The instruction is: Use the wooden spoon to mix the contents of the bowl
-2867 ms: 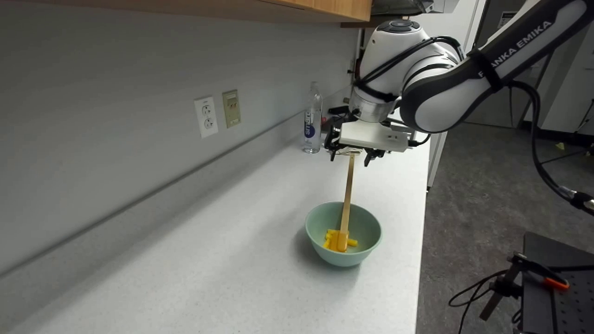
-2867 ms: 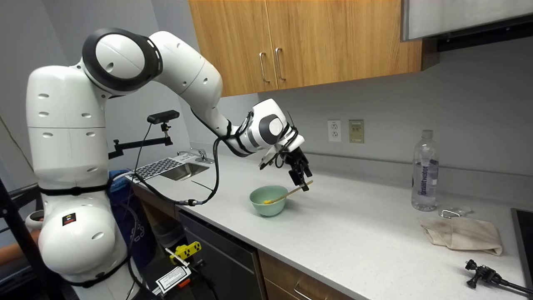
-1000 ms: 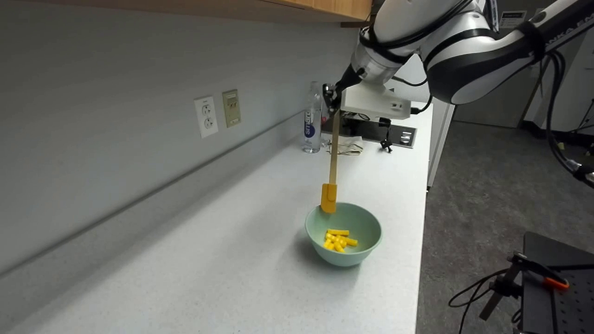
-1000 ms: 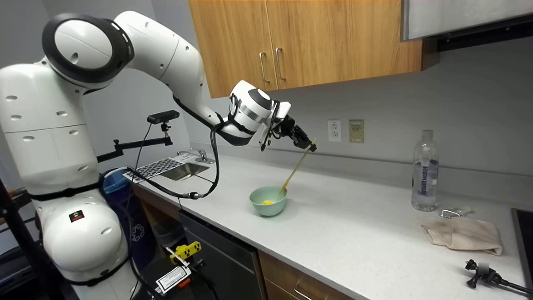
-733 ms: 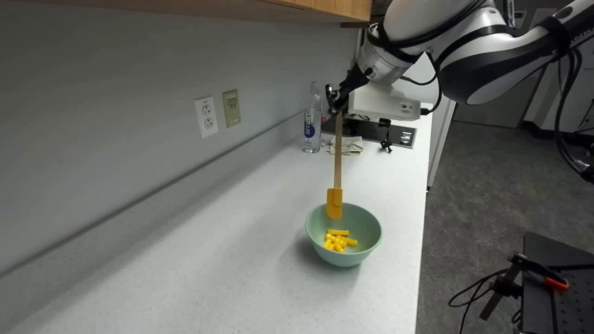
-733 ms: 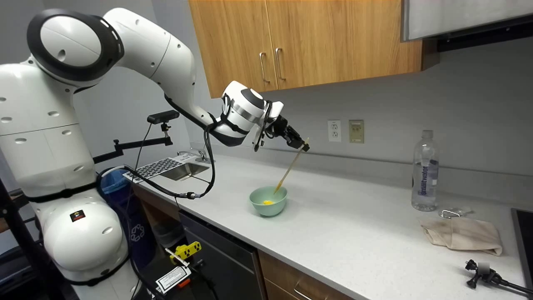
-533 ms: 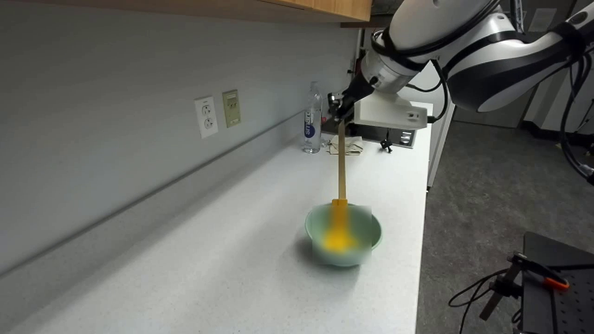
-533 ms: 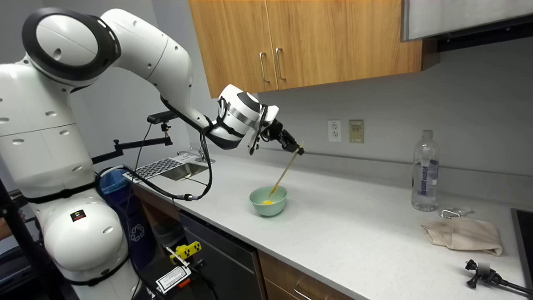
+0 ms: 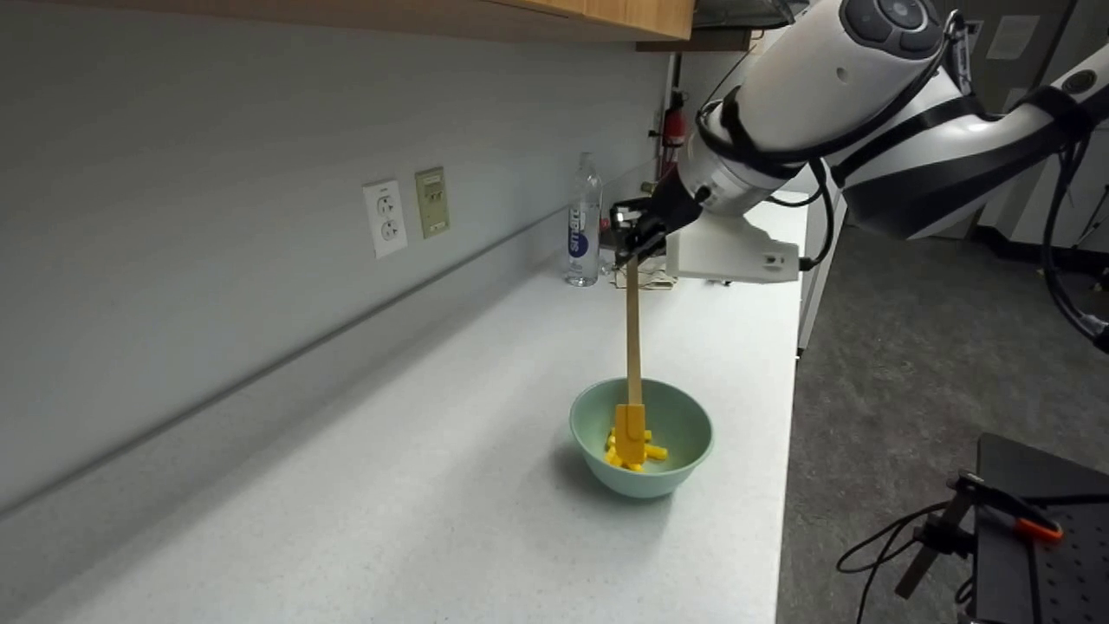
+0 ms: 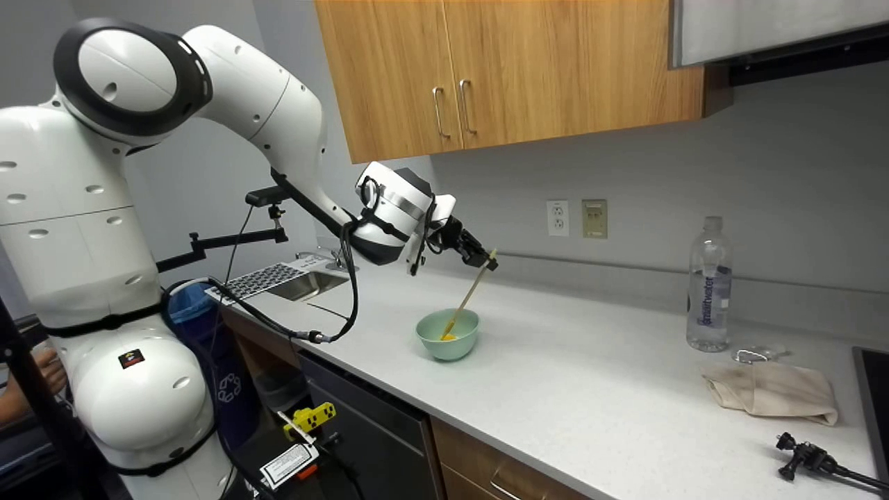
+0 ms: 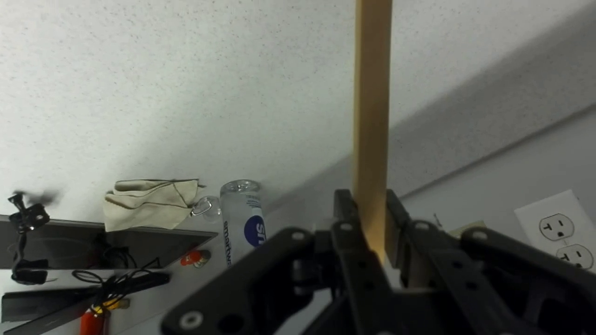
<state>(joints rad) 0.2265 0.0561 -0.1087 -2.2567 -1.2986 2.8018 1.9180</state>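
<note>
The wooden spoon has a straight tan handle (image 9: pixel 633 338) and a flat orange-yellow head (image 9: pixel 630 433). In the wrist view my gripper (image 11: pixel 370 200) is shut on the upper handle, one finger on each side. The spoon slants down into the pale green bowl (image 9: pixel 637 485), its head inside. The contents, several bright yellow pieces (image 9: pixel 658 452), lie on the bowl's bottom, partly covered by the head. Whether the head presses on them I cannot tell. In an exterior view the gripper (image 10: pixel 489 262) is above and beyond the bowl (image 10: pixel 444 353), towards the wall. The wrist view does not show the bowl.
A clear water bottle (image 10: pixel 708 292) stands near the wall, with a folded beige cloth (image 10: pixel 771 392) and a black clamp mount (image 10: pixel 812 458) on the counter farther along. Wooden cabinets (image 10: pixel 555 69) hang overhead. The counter's front edge runs close by the bowl.
Over the last second my gripper has come down, still holding the spoon. The head has gone from the bowl's far rim down onto or over the yellow pieces. The bowl has stayed put.
</note>
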